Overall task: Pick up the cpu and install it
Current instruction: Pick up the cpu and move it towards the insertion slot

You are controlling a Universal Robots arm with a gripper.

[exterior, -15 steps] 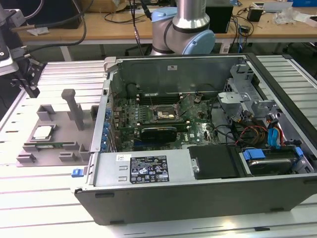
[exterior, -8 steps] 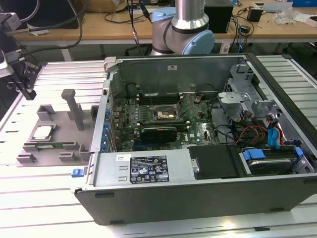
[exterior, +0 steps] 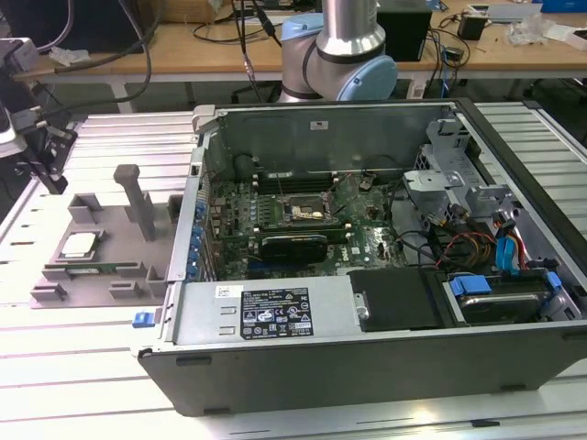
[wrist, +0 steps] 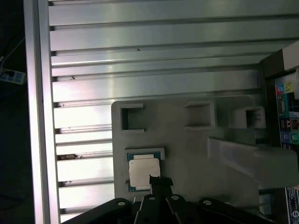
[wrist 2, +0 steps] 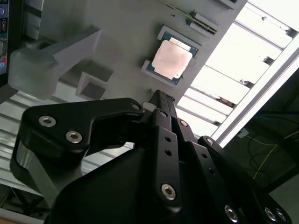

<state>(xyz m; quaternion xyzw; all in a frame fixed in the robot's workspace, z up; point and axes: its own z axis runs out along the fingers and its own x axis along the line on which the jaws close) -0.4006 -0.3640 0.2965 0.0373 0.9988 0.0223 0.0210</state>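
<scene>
while my pincer point(wrist: 161, 181) hangs over the grey tray point(wrist: 187, 154), its tips sit pressed together, closed on nothing. the cpu point(wrist: 144, 171) lies flat in its square recess on that tray, silvery top up, not lifted. in the first wrist view my tip overlaps one corner of the chip; in the second wrist view the pincer point(wrist 2: 159, 97) stops just short of the cpu point(wrist 2: 172, 59), a strip of tray point(wrist 2: 126, 42) between. contact with chip or tray: none. in the exterior view the cpu point(exterior: 79, 244) rests on the tray point(exterior: 110, 234) at the exterior view's left, beside the open computer case point(exterior: 367, 367). the motherboard socket point(exterior: 310, 209) lies well apart from it, inside the case. tray and case stand on the slatted metal table point(exterior: 92, 367).
</scene>
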